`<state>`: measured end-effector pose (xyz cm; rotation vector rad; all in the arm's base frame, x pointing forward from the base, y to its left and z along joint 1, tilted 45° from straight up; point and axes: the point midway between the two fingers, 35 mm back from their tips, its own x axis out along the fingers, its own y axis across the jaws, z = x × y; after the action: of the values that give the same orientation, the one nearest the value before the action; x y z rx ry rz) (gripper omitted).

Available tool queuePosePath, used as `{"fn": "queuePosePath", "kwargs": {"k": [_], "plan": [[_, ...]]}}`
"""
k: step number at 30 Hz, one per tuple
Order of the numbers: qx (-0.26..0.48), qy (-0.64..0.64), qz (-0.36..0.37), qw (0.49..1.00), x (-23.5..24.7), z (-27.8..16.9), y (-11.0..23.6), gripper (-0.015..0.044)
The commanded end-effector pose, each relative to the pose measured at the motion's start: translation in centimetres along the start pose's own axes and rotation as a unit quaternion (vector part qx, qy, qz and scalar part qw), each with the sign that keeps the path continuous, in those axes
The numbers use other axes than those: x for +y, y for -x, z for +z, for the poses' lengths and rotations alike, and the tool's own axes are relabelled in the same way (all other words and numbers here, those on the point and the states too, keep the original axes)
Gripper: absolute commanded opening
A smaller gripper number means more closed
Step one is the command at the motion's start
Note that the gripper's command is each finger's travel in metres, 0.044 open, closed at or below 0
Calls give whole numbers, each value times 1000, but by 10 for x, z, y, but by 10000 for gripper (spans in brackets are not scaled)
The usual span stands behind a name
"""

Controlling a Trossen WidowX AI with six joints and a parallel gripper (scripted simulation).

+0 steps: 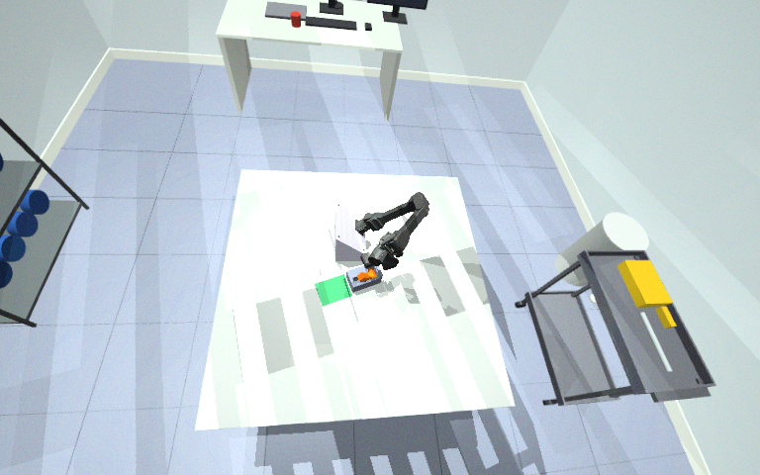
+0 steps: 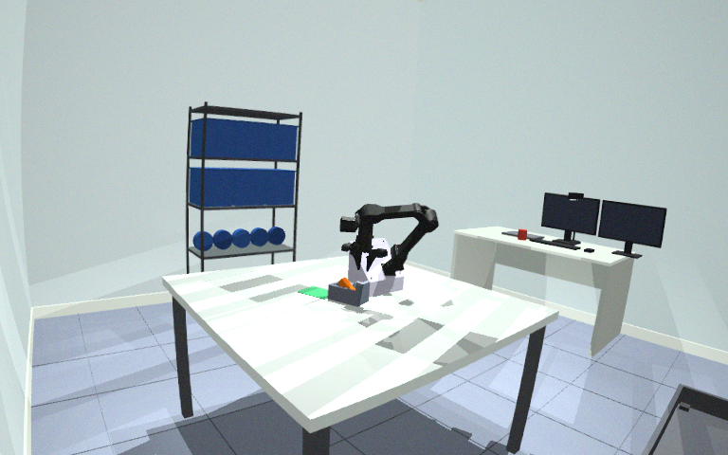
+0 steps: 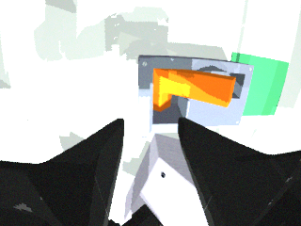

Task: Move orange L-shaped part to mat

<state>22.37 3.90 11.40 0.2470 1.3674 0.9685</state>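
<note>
Here, nearest the wrist camera, the tool (image 3: 150, 141) hangs partly spread with its two dark fingers apart and nothing between them. Just beyond their tips lies the grey tray (image 3: 207, 109) on the white surface (image 1: 358, 358), the orange L-shaped part (image 3: 191, 87) resting in its pocket with one end tipped up above the rim, as the exterior view shows. Beside the tray, at its right end in the wrist view, lies the green mat (image 3: 263, 85). In the top view the tool sits above the tray's edge, apart from the part.

White table (image 2: 300, 343), grey tray (image 2: 348, 294), green mat (image 2: 314, 291)
</note>
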Motion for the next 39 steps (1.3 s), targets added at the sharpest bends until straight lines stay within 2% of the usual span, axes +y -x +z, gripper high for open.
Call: {"fn": "queuePosePath", "kwargs": {"k": [1, 5, 9, 13, 19, 39], "plan": [[-1, -1, 0, 1000, 0, 0, 0, 180], [0, -84, -1, 996, -8, 2, 1, 280], [0, -274, -1, 962, -26, 6, 2, 280], [1, -472, -2, 882, -46, 9, 3, 280], [1, -700, -3, 714, -74, 10, 3, 280], [1, -706, -3, 708, -76, 11, -4, 280]]}}
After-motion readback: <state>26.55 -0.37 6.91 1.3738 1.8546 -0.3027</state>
